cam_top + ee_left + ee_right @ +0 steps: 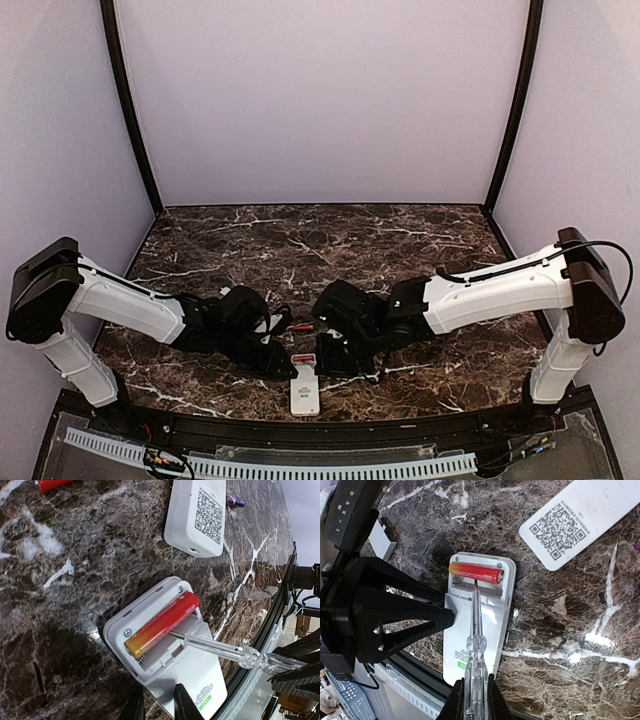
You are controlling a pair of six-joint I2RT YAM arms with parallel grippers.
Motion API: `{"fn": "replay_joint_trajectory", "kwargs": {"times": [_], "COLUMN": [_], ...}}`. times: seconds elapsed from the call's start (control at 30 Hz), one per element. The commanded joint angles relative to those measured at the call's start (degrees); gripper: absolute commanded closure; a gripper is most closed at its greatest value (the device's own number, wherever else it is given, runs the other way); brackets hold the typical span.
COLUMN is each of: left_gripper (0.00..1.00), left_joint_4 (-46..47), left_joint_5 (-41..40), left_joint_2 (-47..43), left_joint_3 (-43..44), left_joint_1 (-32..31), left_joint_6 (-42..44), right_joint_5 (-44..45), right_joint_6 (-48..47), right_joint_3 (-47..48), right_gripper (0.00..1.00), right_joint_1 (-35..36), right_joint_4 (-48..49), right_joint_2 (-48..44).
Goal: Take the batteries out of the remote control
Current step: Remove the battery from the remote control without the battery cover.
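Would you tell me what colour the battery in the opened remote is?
The battery is red fading to orange-yellow, clearest in the left wrist view.

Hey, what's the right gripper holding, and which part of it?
The right gripper holds a clear-handled screwdriver by the rear end of its handle. Its tip reaches the battery in the remote.

Dark marble table (400,240); pale lilac walls (320,100); black corner posts (130,110).

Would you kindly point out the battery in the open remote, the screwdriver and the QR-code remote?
battery (476,573): right wrist view, middle of its red-orange body.
screwdriver (474,652): right wrist view, on its clear handle.
QR-code remote (610,505): right wrist view, bare white back beside the code.
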Motion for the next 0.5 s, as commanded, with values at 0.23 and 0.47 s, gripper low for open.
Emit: {"fn": "replay_joint_trajectory", "kwargs": {"times": [0.23, 0.47], "left_gripper": [0.81, 0.81], "left_joint_4": [-3.26, -3.26], "left_joint_5": [-2.02, -2.01], "left_joint_2": [2.36, 2.38], "left_joint_3": [-0.5, -0.45], "left_joint_1": [-0.28, -0.28], "left_joint_6": [1.25, 1.28], "right_joint_5": [8.91, 6.02], "right_joint_6": [-2.85, -4.1], "right_joint_3": [-2.98, -4.89], "right_gripper": [1.0, 1.0], "right_joint_1": [0.54, -0.28], "right_joint_4": [5.67, 11.53], "right_joint_2": [-3.09, -4.07]}}
